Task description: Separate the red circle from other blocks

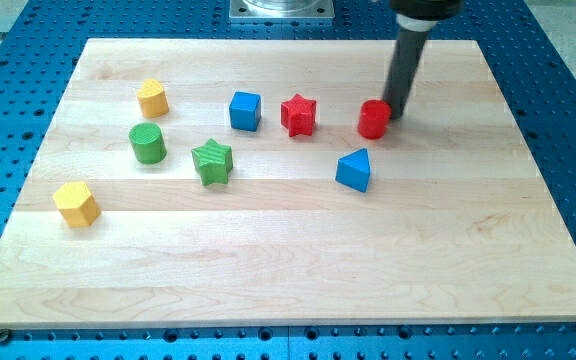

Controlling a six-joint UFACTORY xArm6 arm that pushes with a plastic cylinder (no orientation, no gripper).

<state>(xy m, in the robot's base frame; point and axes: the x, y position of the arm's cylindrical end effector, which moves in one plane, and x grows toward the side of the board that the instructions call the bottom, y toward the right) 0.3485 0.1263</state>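
Note:
The red circle (373,119) stands on the wooden board at the upper right of centre. My tip (396,113) is right beside it, at its right edge, touching or nearly touching it. A red star (298,114) lies to the circle's left. A blue triangle (354,170) lies just below the circle. A blue cube (245,110) lies left of the red star.
A green star (212,161), a green cylinder (148,143) and two yellow blocks (152,98) (76,204) lie on the board's left half. The board (298,270) sits on a blue perforated table. The arm's metal base (281,10) is at the view's top.

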